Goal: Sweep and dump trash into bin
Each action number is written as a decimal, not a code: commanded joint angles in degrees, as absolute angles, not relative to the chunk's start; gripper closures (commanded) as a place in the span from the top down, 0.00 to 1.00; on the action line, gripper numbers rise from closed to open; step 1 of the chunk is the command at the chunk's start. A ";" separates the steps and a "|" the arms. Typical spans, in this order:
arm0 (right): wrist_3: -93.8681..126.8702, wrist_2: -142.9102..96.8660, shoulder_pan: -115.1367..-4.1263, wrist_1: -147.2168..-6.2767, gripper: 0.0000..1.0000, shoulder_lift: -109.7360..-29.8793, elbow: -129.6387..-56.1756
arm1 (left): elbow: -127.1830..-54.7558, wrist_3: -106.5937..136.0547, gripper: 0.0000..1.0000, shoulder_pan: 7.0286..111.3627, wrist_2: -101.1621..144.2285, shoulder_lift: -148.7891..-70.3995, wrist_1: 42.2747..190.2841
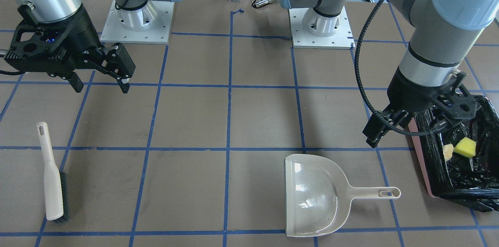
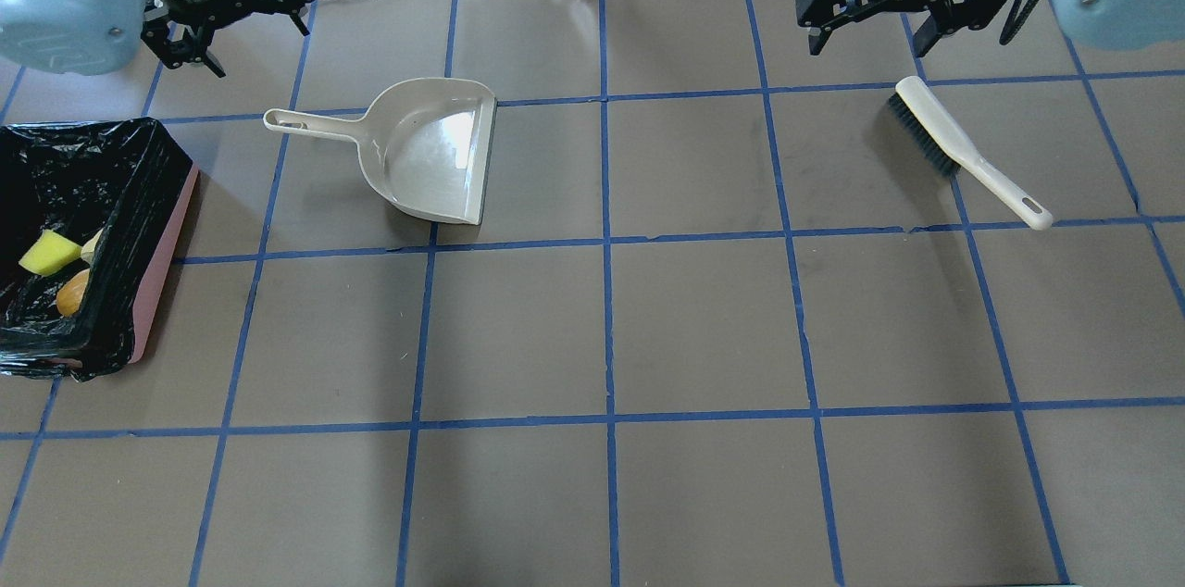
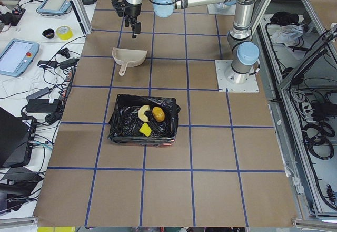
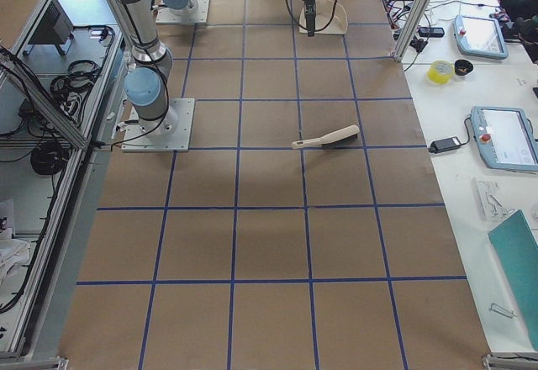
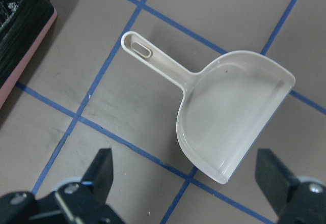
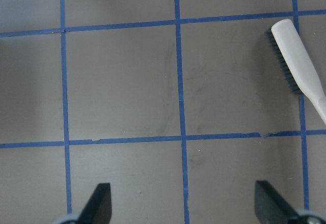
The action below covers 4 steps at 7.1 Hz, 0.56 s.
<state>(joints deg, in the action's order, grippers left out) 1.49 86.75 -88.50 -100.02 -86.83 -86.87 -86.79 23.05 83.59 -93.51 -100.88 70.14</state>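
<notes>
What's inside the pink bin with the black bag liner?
In the pink bin: yellow sponge, pale curved pastry, golden-brown roll, on the black liner. Anything under them or in its folds is hidden.

The dustpan (image 2: 430, 152) is seen lying on the table (image 2: 704, 328). Off its handle end the bin (image 2: 174, 226) is set, with sponge (image 2: 51, 254), bread roll (image 2: 72, 293) and pastry (image 2: 93, 244) held inside; well beyond its mouth the brush (image 2: 963, 152) is laid.

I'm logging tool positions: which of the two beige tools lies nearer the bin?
The dustpan: it lies empty, its handle turned toward the bin. The brush lies far off, at the table's other end.
</notes>
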 commanded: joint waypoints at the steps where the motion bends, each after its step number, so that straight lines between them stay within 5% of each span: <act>1: 1.49 86.75 -88.51 -100.02 1.00 -86.75 -86.84 | -90.77 22.68 1.00 83.76 -92.63 -99.15 69.01; 4: 1.49 86.75 -88.51 -100.02 1.00 -86.84 -86.84 | -91.76 5.83 1.00 85.60 -90.81 -94.76 77.47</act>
